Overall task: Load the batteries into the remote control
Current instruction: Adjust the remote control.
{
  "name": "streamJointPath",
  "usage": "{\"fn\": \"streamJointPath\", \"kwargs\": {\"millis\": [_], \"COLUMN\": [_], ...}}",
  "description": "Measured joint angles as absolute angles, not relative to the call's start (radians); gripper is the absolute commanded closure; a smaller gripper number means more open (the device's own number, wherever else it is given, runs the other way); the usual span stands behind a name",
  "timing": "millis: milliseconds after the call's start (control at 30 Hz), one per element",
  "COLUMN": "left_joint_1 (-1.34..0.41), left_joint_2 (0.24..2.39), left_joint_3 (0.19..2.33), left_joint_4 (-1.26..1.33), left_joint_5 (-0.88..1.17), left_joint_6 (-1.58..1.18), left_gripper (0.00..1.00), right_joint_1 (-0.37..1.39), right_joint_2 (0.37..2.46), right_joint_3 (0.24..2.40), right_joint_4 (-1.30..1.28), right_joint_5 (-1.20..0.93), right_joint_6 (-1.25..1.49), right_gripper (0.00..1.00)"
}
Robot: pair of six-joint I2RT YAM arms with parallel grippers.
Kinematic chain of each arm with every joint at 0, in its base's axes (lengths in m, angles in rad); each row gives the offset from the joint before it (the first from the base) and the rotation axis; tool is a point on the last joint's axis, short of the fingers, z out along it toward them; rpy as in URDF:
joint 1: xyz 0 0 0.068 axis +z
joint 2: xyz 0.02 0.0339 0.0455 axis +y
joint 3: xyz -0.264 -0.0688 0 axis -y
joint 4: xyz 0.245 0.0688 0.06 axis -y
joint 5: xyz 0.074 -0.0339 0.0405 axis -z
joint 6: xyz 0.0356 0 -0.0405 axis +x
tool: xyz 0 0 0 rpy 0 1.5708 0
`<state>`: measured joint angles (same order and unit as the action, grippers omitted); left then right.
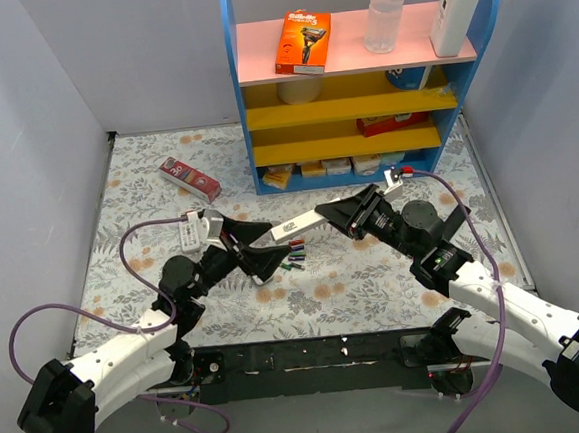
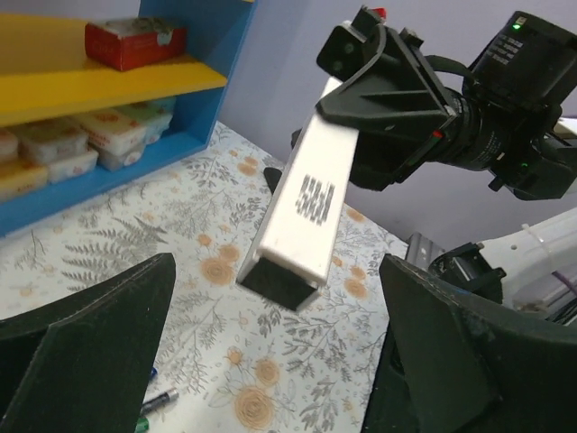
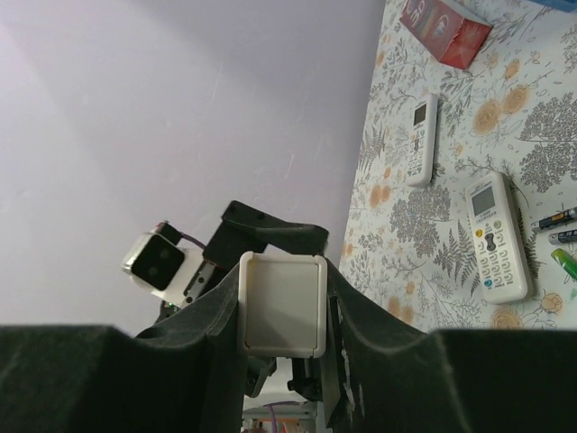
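Observation:
My right gripper is shut on a long white box and holds it slanting above the table; whether this box is a remote control I cannot tell. Its dark lower end points at my left gripper. That gripper is wide open and empty, just short of the box end. Several batteries lie loose on the table under the box, and one shows by the left finger. Two white remote controls lie face up; the smaller one sits beside the left arm.
A blue shelf unit with pink and yellow boards stands at the back, holding boxes and bottles. A red box lies on the flowered cloth at back left. Grey walls close in both sides.

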<state>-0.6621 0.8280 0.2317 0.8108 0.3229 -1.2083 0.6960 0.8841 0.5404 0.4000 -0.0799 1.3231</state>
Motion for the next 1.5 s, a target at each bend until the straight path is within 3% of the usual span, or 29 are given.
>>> {"fn": "streamJointPath", "kwargs": {"millis": [100, 233, 467, 633, 767, 933, 1500], "left_joint_1": [-0.662, -0.662, -0.662, -0.662, -0.662, -0.662, -0.662], "left_joint_2": [0.838, 0.841, 0.851, 0.823, 0.815, 0.819, 0.814], "left_joint_3": [0.299, 0.371, 0.404, 0.409, 0.409, 0.409, 0.421], "left_joint_4": [0.77, 0.709, 0.581, 0.486, 0.469, 0.473, 0.496], "left_joint_5": [0.361, 0.414, 0.505, 0.508, 0.507, 0.507, 0.518], "left_joint_6": [-1.087, -0.957, -0.804, -0.717, -0.694, -0.697, -0.73], "left_gripper": [0.05, 0.16, 0.15, 0.2, 0.29, 0.49, 0.53], "right_joint_1": [0.696, 0.696, 0.696, 0.696, 0.696, 0.696, 0.696], "right_joint_2": [0.885, 0.886, 0.885, 0.885, 0.885, 0.885, 0.886], "right_joint_3": [0.54, 0.54, 0.54, 0.54, 0.54, 0.54, 0.54], "right_joint_4": [0.402, 0.41, 0.422, 0.423, 0.43, 0.45, 0.471], "right_joint_5": [-0.106, -0.139, -0.158, -0.162, -0.167, -0.175, -0.184], "right_joint_6": [1.325, 1.326, 1.335, 1.336, 1.34, 1.358, 1.388], "right_gripper": [0.99, 0.99, 0.99, 0.99, 0.99, 0.99, 0.99]}}
